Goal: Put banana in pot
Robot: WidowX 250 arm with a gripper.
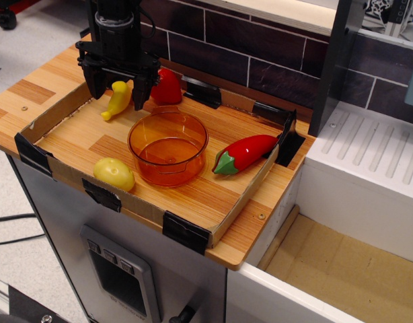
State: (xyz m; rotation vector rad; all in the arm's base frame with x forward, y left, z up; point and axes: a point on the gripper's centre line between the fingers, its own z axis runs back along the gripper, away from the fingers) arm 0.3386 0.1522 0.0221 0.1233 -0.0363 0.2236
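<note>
The small yellow banana lies on the wooden tray floor at the back left. My black gripper is open and straddles the banana's upper end, one finger on each side, low over it. The pot, a round translucent orange bowl, stands empty in the tray's middle, to the right and in front of the banana.
A red pepper-like toy sits just right of the gripper. A pale-yellow lemon toy lies at the front left. A long red chili with a green stem lies right of the pot. Cardboard walls edge the tray.
</note>
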